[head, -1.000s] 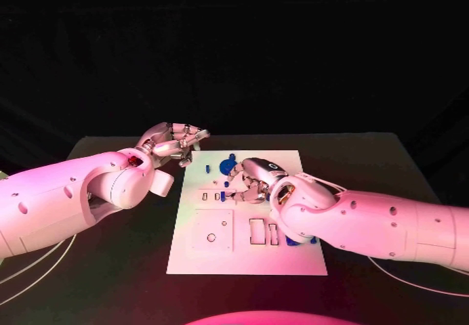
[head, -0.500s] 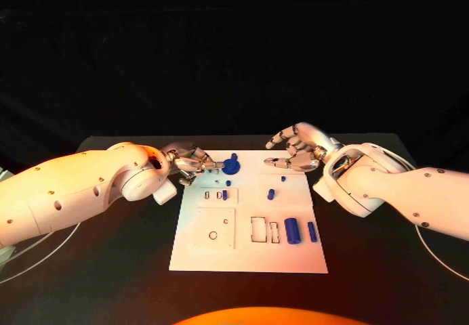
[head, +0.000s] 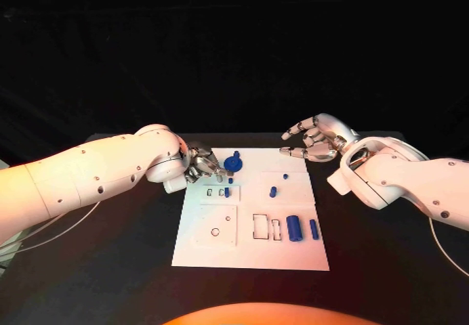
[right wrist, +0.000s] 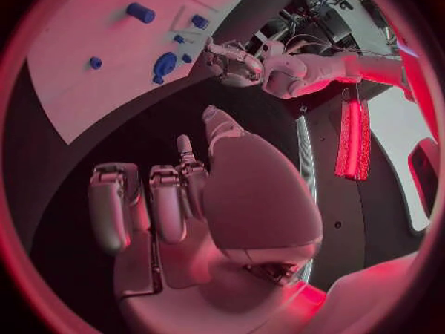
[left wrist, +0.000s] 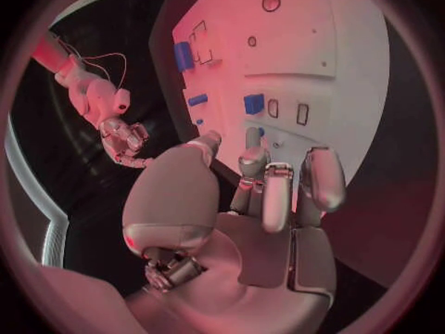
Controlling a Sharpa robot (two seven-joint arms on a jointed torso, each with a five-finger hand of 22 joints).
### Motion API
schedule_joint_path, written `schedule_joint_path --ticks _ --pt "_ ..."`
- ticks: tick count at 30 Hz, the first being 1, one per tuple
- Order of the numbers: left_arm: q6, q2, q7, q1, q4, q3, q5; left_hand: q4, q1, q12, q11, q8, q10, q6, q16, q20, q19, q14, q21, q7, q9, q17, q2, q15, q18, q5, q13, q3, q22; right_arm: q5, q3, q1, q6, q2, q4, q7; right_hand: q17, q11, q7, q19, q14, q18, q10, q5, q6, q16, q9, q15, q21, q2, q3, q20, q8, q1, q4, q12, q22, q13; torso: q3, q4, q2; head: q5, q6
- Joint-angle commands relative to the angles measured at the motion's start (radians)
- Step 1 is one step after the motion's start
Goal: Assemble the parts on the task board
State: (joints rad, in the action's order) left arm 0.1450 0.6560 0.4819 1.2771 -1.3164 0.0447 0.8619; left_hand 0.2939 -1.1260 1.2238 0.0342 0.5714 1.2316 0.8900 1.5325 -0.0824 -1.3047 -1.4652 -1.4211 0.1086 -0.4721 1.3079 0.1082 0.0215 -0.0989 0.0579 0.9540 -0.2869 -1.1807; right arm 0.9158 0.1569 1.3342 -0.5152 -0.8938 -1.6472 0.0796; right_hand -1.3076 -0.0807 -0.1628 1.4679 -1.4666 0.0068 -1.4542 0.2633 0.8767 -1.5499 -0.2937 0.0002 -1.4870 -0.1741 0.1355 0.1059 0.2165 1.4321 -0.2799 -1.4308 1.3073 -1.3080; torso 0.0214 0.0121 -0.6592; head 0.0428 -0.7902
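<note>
Head view: the white task board [head: 250,252] lies in the middle of the black desk [head: 117,271], its long axis running away from the robot. Near its far edge sits a round blue part [head: 232,163]. Mid-board, a short blue part [head: 272,192] stands by a smaller blue part [head: 285,177]. Nearer the robot, a thick blue cylinder [head: 294,226] and a thinner blue rod [head: 314,229] lie side by side, both with their long axes along the board's length, just beside two outlined rectangular slots [head: 265,228]. No writing can be read on the board. The left hand [head: 203,166] is at the board's far left corner, fingers bent over its edge beside the round blue part; whether it pinches anything cannot be told here. The right hand [head: 314,139] hovers off the board's far right corner, fingers loosely curled and apart, holding nothing.

Left wrist view: the left hand [left wrist: 264,193] has its fingers stretched toward the task board [left wrist: 352,59], tips near a small blue part [left wrist: 253,103] and two little slots; nothing shows between the fingers.

Right wrist view: the right hand [right wrist: 176,200] is over dark desk, fingers spread and empty, well apart from the task board [right wrist: 84,89] with its blue parts.
</note>
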Motion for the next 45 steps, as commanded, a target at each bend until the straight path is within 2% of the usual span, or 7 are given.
schedule_joint_path --ticks 1,9,19,29,36,45 --pt "0.085 -0.021 0.077 0.009 0.018 0.003 0.061 0.0 0.015 0.001 -0.005 0.007 0.003 -0.001 -0.003 0.002 -0.005 -0.07 -0.005 -0.006 -0.008 0.145 -0.004 0.008 0.018 -0.004 0.0 0.008 -0.002 -0.02 0.0 0.002 0.017 -0.001 0.002 -0.01 -0.198 0.003 0.001 0.056 -0.088 0.016 0.007 0.001 0.002 0.003 0.0 0.005 0.004 0.002 0.004 0.004 0.006 0.005 0.0 0.006 0.213 -0.12 -0.0014 -0.0002 -0.001 -0.001 -0.005" --pt "0.133 -0.061 0.103 0.018 0.053 0.011 0.072 0.0 0.028 0.001 -0.006 0.016 0.002 -0.004 -0.003 0.003 -0.007 -0.07 -0.006 -0.008 -0.026 0.145 -0.01 0.009 0.019 -0.004 0.003 0.013 -0.005 -0.02 0.0 0.003 0.023 -0.002 0.007 -0.003 -0.198 0.003 0.001 0.056 -0.088 0.016 0.008 0.001 0.002 0.002 0.0 0.005 0.005 0.002 0.004 0.004 0.007 0.005 -0.001 0.006 0.213 -0.12 -0.0018 0.0001 0.0 -0.001 -0.01" --pt "0.205 -0.088 0.128 0.019 0.073 0.016 0.073 -0.001 0.03 -0.009 -0.006 0.018 -0.009 -0.009 -0.005 0.003 -0.004 -0.068 -0.004 -0.008 -0.034 0.14 -0.014 0.009 0.018 -0.004 -0.012 0.013 -0.002 -0.02 0.0 0.003 0.029 -0.002 0.012 0.005 -0.196 0.003 0.001 0.055 -0.088 0.016 0.008 0.0 0.003 0.003 0.0 0.005 0.006 0.003 0.004 0.004 0.008 0.002 -0.004 0.007 0.212 -0.12 -0.0016 0.0007 0.0 -0.007 -0.015" --pt "0.217 -0.107 0.131 0.019 0.084 0.021 0.065 -0.002 0.024 -0.012 -0.006 0.02 -0.013 -0.014 -0.004 0.003 -0.004 -0.069 -0.005 -0.008 -0.042 0.143 -0.016 0.009 0.019 -0.004 -0.015 0.01 -0.003 -0.02 0.0 0.003 0.034 0.0 0.017 0.007 -0.196 0.003 0.001 0.055 -0.088 0.016 0.008 0.0 0.003 0.003 0.0 0.005 0.006 0.003 0.004 0.004 0.008 0.002 -0.004 0.007 0.212 -0.12 -0.001 0.0002 0.001 -0.008 -0.017" --pt "0.223 -0.114 0.132 0.019 0.091 0.025 0.063 -0.004 0.008 -0.015 -0.006 0.023 -0.017 -0.022 -0.004 0.003 -0.003 -0.069 -0.004 -0.007 -0.057 0.144 -0.017 0.009 0.019 -0.004 -0.017 0.004 -0.003 -0.02 0.0 0.003 0.037 0.004 0.021 0.009 -0.195 0.003 0.001 0.055 -0.088 0.016 0.009 0.0 0.003 0.004 0.0 0.005 0.007 0.005 0.004 0.004 0.008 -0.001 -0.006 0.008 0.212 -0.119 -0.0005 0.0031 0.001 -0.01 -0.02" --pt "0.214 -0.123 0.127 0.018 0.099 0.03 0.056 -0.005 -0.01 -0.022 -0.006 0.026 -0.024 -0.027 -0.004 0.003 -0.003 -0.069 -0.004 -0.007 -0.071 0.146 -0.022 0.009 0.019 -0.003 -0.025 -0.006 -0.004 -0.02 0.0 0.003 0.04 0.006 0.022 0.011 -0.196 0.003 0.001 0.054 -0.088 0.016 0.008 0.0 0.003 0.004 0.0 0.005 0.007 0.006 0.004 0.004 0.008 -0.001 -0.006 0.008 0.212 -0.119 -0.001 0.0013 0.001 -0.009 -0.022"
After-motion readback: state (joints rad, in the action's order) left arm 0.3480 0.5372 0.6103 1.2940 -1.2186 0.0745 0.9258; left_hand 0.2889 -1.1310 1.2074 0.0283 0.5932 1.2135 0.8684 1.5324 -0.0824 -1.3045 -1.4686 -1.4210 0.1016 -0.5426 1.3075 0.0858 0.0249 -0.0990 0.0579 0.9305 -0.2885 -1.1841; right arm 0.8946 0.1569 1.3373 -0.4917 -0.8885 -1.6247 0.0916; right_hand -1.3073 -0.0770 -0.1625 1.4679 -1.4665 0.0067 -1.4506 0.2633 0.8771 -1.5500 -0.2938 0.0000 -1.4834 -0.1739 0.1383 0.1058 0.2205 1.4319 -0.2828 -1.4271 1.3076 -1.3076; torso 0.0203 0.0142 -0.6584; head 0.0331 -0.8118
